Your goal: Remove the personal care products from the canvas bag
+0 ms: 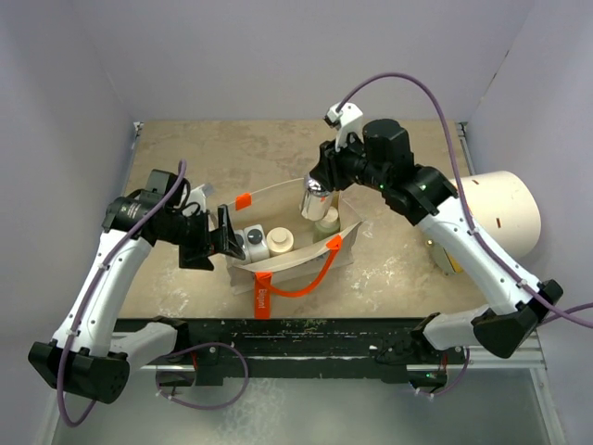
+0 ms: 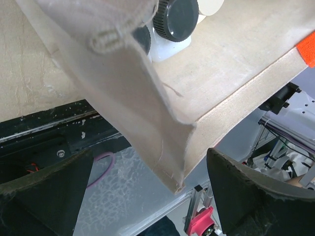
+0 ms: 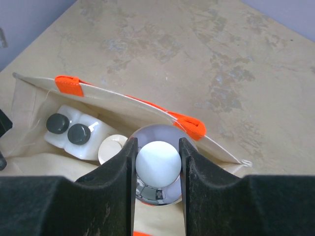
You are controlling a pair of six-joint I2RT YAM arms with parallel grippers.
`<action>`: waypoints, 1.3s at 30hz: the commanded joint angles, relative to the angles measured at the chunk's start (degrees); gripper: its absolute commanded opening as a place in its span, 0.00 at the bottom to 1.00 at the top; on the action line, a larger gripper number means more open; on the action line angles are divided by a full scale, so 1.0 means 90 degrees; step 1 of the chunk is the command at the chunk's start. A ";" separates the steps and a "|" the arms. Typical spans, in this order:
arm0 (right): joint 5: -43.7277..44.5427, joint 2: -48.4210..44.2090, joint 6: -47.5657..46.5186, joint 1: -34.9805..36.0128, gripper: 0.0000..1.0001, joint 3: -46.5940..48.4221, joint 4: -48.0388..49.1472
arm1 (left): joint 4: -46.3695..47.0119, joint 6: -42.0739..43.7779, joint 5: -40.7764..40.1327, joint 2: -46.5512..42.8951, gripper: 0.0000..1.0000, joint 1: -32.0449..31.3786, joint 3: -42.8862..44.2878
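Note:
The beige canvas bag (image 1: 301,269) with orange handles stands open mid-table. My right gripper (image 1: 321,182) is shut on the white cap (image 3: 157,162) of the silver bottle (image 1: 313,200), holding it upright over the bag's far rim. Inside the bag are two white bottles with dark grey caps (image 1: 255,243), a cream-capped bottle (image 1: 281,241) and another pale bottle (image 1: 327,222). My left gripper (image 1: 226,237) is at the bag's left end. In the left wrist view its jaws stand wide apart around the bag's corner (image 2: 172,162), not touching it.
A big cream cylinder (image 1: 505,213) lies at the right edge, with a yellow object (image 1: 449,257) beside it. The bag's orange tag (image 1: 263,298) and handle loop (image 1: 310,278) hang toward the near table edge. Bare tabletop (image 3: 206,54) lies behind the bag.

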 commanded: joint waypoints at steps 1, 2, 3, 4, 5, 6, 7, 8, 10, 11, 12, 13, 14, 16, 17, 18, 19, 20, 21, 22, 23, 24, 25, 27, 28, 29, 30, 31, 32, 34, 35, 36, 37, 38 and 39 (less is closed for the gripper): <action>0.0567 -0.0253 0.0256 -0.0028 0.00 0.1200 0.0152 | 0.0027 -0.0024 -0.0076 -0.0230 0.99 0.0005 0.0105; 0.0641 -0.0209 0.0243 -0.0033 0.00 0.1368 0.0052 | 0.0007 -0.0028 -0.0077 -0.0224 0.99 0.0002 0.0131; 0.0712 -0.0174 0.0218 -0.0037 0.00 0.1515 -0.0026 | -0.0007 -0.0034 -0.0074 -0.0214 0.99 0.0006 0.0152; 0.0810 -0.0152 0.0204 -0.0045 0.00 0.1665 -0.0097 | -0.0004 -0.0035 -0.0068 -0.0207 0.99 0.0009 0.0169; 0.0926 -0.0123 0.0196 -0.0057 0.00 0.1807 -0.0172 | -0.0009 -0.0032 -0.0061 -0.0199 0.99 0.0007 0.0186; 0.0994 -0.0095 0.0181 -0.0087 0.00 0.2003 -0.0244 | -0.0014 -0.0028 -0.0062 -0.0189 0.99 0.0008 0.0196; 0.1046 -0.0064 0.0159 -0.0131 0.00 0.2155 -0.0313 | -0.0014 -0.0013 -0.0050 -0.0175 0.99 0.0002 0.0207; 0.1109 -0.0036 0.0105 -0.0169 0.00 0.2275 -0.0368 | -0.0036 0.0014 -0.0037 -0.0163 0.99 0.0001 0.0215; 0.1312 0.0022 -0.0004 -0.0306 0.00 0.2542 -0.0506 | -0.0073 0.0081 -0.0010 -0.0117 0.99 0.0008 0.0235; 0.1389 0.0043 -0.0064 -0.0402 0.00 0.2638 -0.0556 | -0.0108 0.0120 -0.0014 -0.0101 0.99 0.0008 0.0260; 0.1464 0.0056 -0.0144 -0.0511 0.00 0.2696 -0.0586 | -0.0132 0.0152 -0.0021 -0.0078 0.99 0.0004 0.0273; 0.1542 0.0074 -0.0232 -0.0603 0.00 0.2736 -0.0603 | -0.0169 0.0189 -0.0028 -0.0054 0.99 0.0005 0.0304; 0.1618 0.0094 -0.0305 -0.0714 0.00 0.2751 -0.0606 | -0.0222 0.0214 -0.0046 -0.0033 0.99 0.0003 0.0333; 0.1672 0.0127 -0.0390 -0.0974 0.00 0.2723 -0.0569 | -0.0263 0.0245 -0.0080 -0.0003 0.99 0.0008 0.0393; 0.1644 0.0129 -0.0434 -0.1118 0.00 0.2648 -0.0492 | -0.0283 0.0258 -0.0090 0.0017 0.99 0.0008 0.0423; 0.1616 0.0130 -0.0461 -0.1249 0.00 0.2553 -0.0364 | -0.0295 0.0261 -0.0104 0.0040 0.99 0.0008 0.0452; 0.1564 0.0116 -0.0491 -0.1375 0.00 0.2342 -0.0256 | -0.0305 0.0267 -0.0115 0.0058 0.99 0.0006 0.0482; 0.1525 0.0099 -0.0518 -0.1490 0.00 0.2129 -0.0100 | -0.0320 0.0276 -0.0123 0.0085 0.99 0.0008 0.0510; 0.1511 0.0071 -0.0529 -0.1590 0.00 0.1880 0.0073 | -0.0339 0.0289 -0.0132 0.0111 0.99 0.0006 0.0535; 0.1502 0.0042 -0.0528 -0.1698 0.00 0.1578 0.0293 | -0.0352 0.0300 -0.0147 0.0154 0.99 0.0000 0.0576; 0.1466 0.0013 -0.0527 -0.1830 0.00 0.1294 0.0536 | -0.0374 0.0316 -0.0166 0.0184 0.99 0.0003 0.0600; 0.1411 -0.0024 -0.0527 -0.1927 0.00 0.0982 0.0785 | -0.0388 0.0324 -0.0202 0.0212 0.99 0.0000 0.0622; 0.1349 -0.0048 -0.0531 -0.2020 0.00 0.0676 0.1078 | -0.0419 0.0347 -0.0241 0.0245 0.99 0.0005 0.0648; 0.1305 -0.0049 -0.0528 -0.2149 0.00 0.0171 0.1597 | -0.0508 0.0373 -0.0334 0.0322 0.99 0.0005 0.0678; 0.1273 -0.0026 -0.0553 -0.2199 0.00 -0.0035 0.1887 | -0.0553 0.0375 -0.0377 0.0341 0.99 0.0003 0.0694; 0.1217 0.0019 -0.0581 -0.2234 0.00 -0.0270 0.2147 | -0.0575 0.0378 -0.0403 0.0357 0.99 0.0000 0.0711; 0.1183 0.0061 -0.0583 -0.2273 0.00 -0.0486 0.2437 | -0.0593 0.0364 -0.0413 0.0372 0.99 0.0006 0.0731; 0.1151 0.0113 -0.0556 -0.2311 0.00 -0.0667 0.2695 | -0.0611 0.0350 -0.0410 0.0391 0.99 0.0004 0.0748; 0.1134 0.0176 -0.0505 -0.2358 0.00 -0.0844 0.2914 | -0.0631 0.0328 -0.0409 0.0419 0.99 0.0001 0.0776; 0.1137 0.0313 -0.0434 -0.2438 0.00 -0.1156 0.3355 | -0.0646 0.0286 -0.0399 0.0462 0.99 0.0003 0.0812; 0.1129 0.0386 -0.0378 -0.2461 0.00 -0.1310 0.3586 | -0.0648 0.0265 -0.0409 0.0481 0.99 0.0007 0.0818; 0.1135 0.0456 -0.0316 -0.2484 0.00 -0.1444 0.3859 | -0.0657 0.0248 -0.0427 0.0516 0.99 0.0010 0.0826; 0.1142 0.0559 -0.0247 -0.2502 0.00 -0.1566 0.4006 | -0.0670 0.0237 -0.0436 0.0546 0.99 0.0010 0.0832; 0.1159 0.0634 -0.0186 -0.2524 0.00 -0.1686 0.4142 | -0.0677 0.0230 -0.0446 0.0581 0.99 0.0007 0.0854; 0.1214 0.0713 -0.0150 -0.2536 0.00 -0.1765 0.4264 | -0.0693 0.0224 -0.0470 0.0614 0.99 0.0014 0.0877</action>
